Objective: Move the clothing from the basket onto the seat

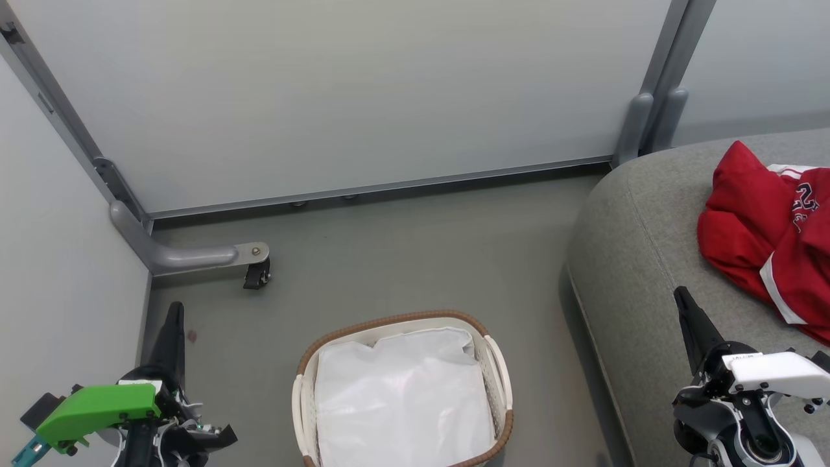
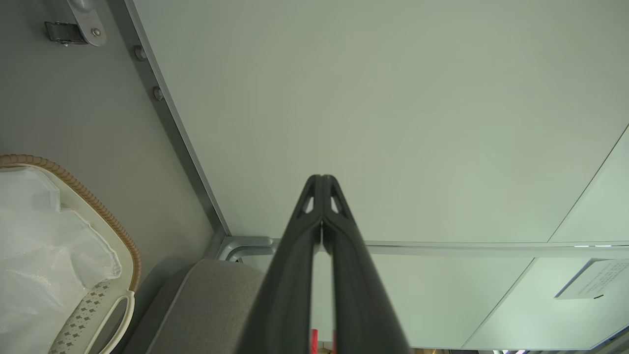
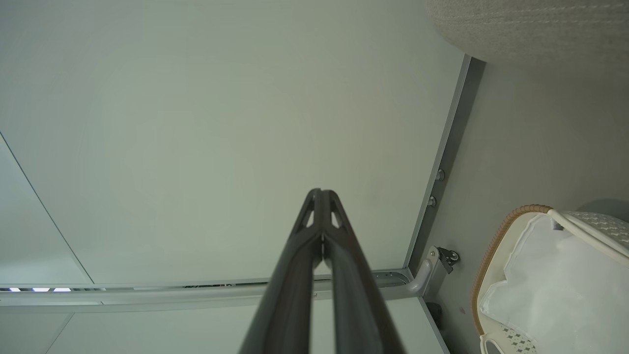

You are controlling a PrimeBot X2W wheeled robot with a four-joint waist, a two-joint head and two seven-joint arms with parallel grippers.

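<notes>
Clothing [image 1: 768,243]: red heap with white trim and lettering, lying on the seat [image 1: 632,259]. It sits beyond and to the right of the right gripper [image 1: 679,293], apart from it.

Basket [image 1: 498,363]: stands on the floor [image 1: 415,253] between the two grippers, nearer than their tips. Brown rim, white handles, a crumpled white liner [image 1: 402,395] inside.

Left gripper [image 1: 175,308]: fingers pressed together to the tips, nothing between them, pointing away toward the panels; green housing at its base. It is held left of the basket, apart from it.

Right gripper: fingers likewise closed tip to tip, nothing held; white housing at its base. In the head view it lies over the seat.

Floor is plain grey. Just beyond and right of the left gripper's tips is a black caster [image 1: 257,274] on a grey foot [image 1: 194,256]. Farthest off, pale panels [image 1: 363,97] in grey frames meet at a corner.
</notes>
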